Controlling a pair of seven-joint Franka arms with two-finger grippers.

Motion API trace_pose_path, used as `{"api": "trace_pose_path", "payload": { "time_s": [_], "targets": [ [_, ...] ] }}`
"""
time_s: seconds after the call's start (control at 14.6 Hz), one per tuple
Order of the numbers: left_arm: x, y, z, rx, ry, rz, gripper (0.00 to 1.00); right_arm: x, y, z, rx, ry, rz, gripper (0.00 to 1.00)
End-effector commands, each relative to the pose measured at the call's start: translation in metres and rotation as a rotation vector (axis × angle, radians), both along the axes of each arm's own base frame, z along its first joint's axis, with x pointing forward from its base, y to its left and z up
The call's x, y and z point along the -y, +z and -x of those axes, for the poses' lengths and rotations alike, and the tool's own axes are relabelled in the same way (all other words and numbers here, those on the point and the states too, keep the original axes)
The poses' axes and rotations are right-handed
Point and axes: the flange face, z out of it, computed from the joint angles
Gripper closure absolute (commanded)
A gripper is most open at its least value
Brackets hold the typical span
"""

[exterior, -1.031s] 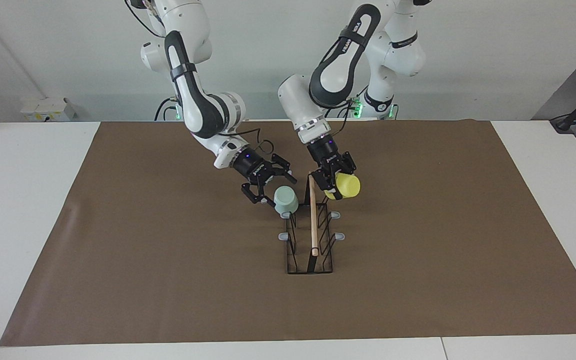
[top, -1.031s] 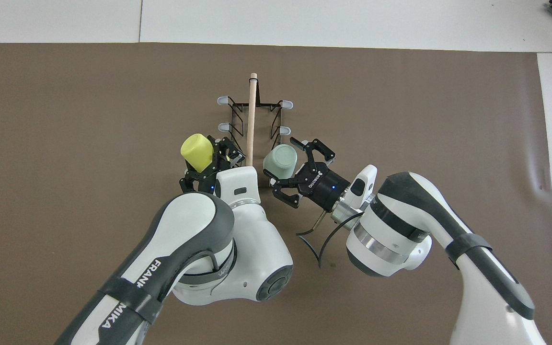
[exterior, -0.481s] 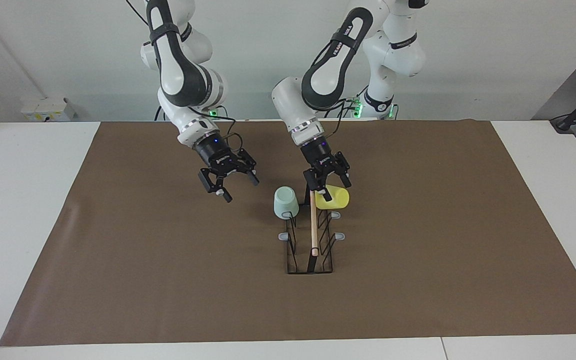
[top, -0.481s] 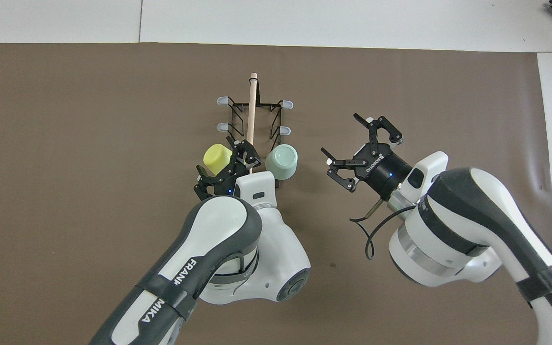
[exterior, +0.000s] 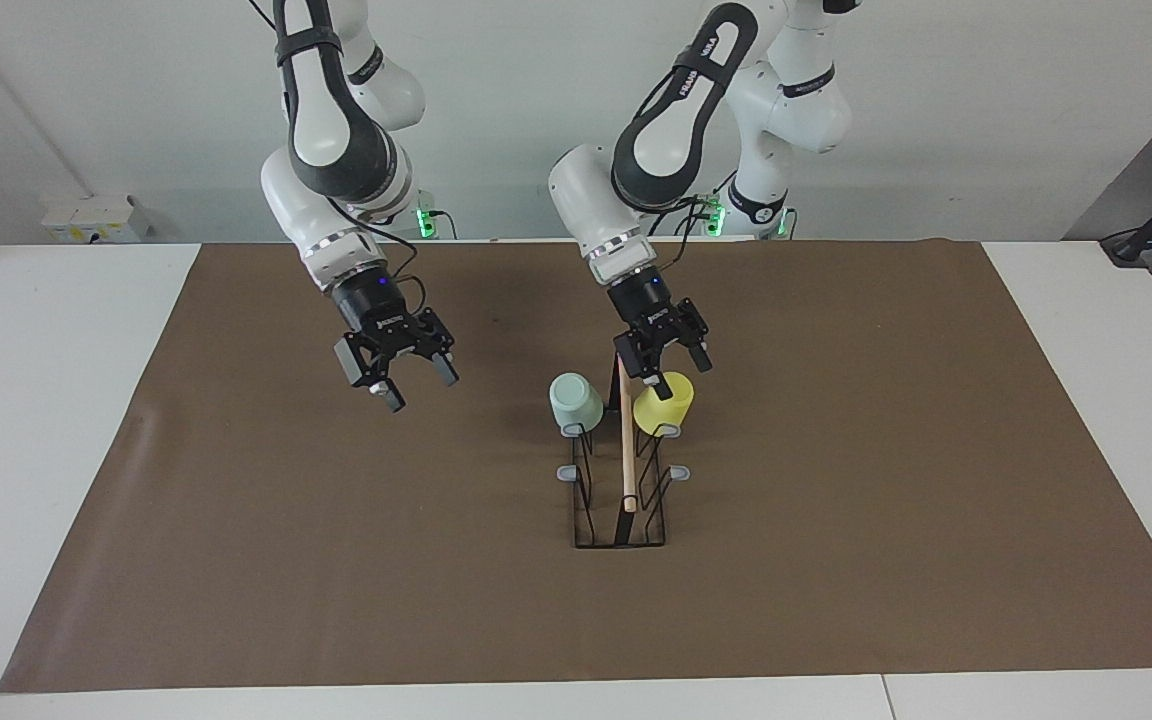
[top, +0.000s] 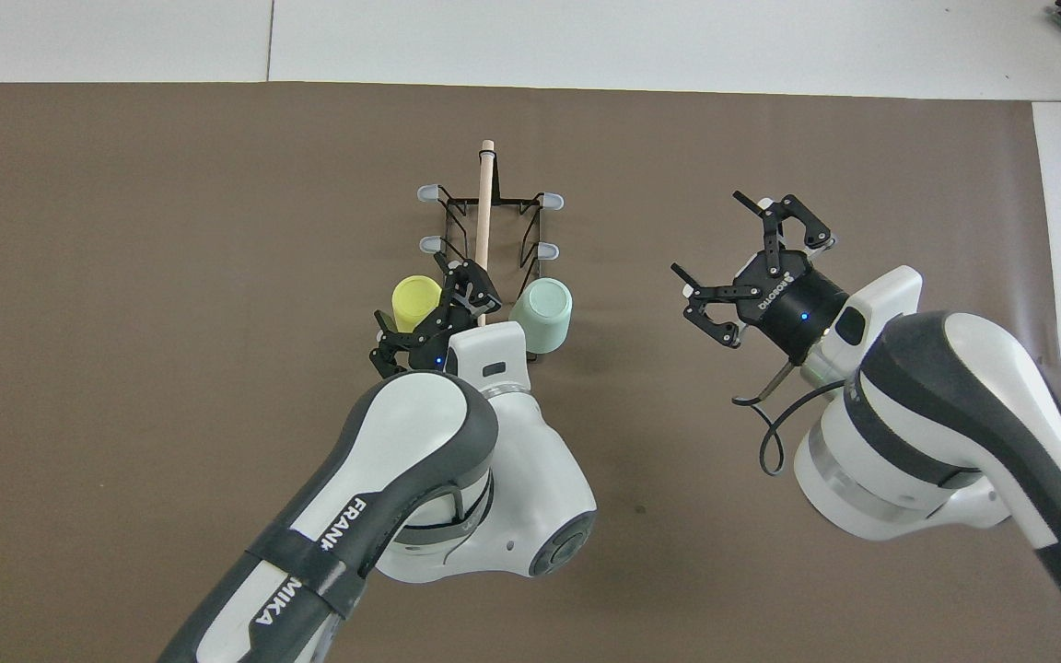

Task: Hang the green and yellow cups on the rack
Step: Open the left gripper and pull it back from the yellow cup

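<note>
The rack (exterior: pixel 627 460) stands mid-table, black wire with a wooden rod on top; it also shows in the overhead view (top: pixel 484 193). The mint green cup (exterior: pixel 574 402) hangs mouth down on the prong nearest the robots on the right arm's side, also seen from overhead (top: pixel 542 315). The yellow cup (exterior: pixel 664 408) hangs mouth down on the matching prong on the left arm's side, also seen from overhead (top: pixel 413 299). My left gripper (exterior: pixel 678 376) is open just above the yellow cup's closed end (top: pixel 427 308). My right gripper (exterior: pixel 414 388) is open and empty over the mat, well away from the rack (top: pixel 719 244).
A brown mat (exterior: pixel 836 500) covers most of the white table. The rack's other prongs (exterior: pixel 680 472) carry nothing. A white box (exterior: pixel 96 218) sits at the table edge nearest the robots, at the right arm's end.
The left gripper turned the yellow cup mouth down onto its prong and opened. The right gripper, open, drew away from the hung green cup toward the right arm's end.
</note>
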Motion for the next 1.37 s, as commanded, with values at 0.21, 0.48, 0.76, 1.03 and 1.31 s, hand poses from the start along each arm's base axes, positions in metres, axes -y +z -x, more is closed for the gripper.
{"api": "trace_pose_path", "payload": {
  "time_s": [0.21,0.48,0.76,1.03,1.31],
  "targets": [
    [-0.064,0.028,-0.033,-0.259,-0.201,-0.174,0.00,0.066,0.008,-0.018,0.023,0.188,0.195,0.00],
    [-0.115,0.030,-0.061,-0.354,-0.304,-0.242,0.00,0.124,0.016,-0.025,-0.106,0.294,0.376,0.00],
    [-0.167,0.025,-0.082,-0.379,-0.381,-0.286,0.00,0.140,0.027,-0.028,-0.238,0.272,0.519,0.00],
    [-0.225,0.024,-0.102,-0.384,-0.429,-0.325,0.00,0.121,0.038,-0.032,-0.407,0.156,0.613,0.00],
    [-0.252,0.027,-0.114,-0.399,-0.443,-0.332,0.00,0.097,0.052,-0.033,-0.557,-0.050,0.609,0.00]
  ]
}}
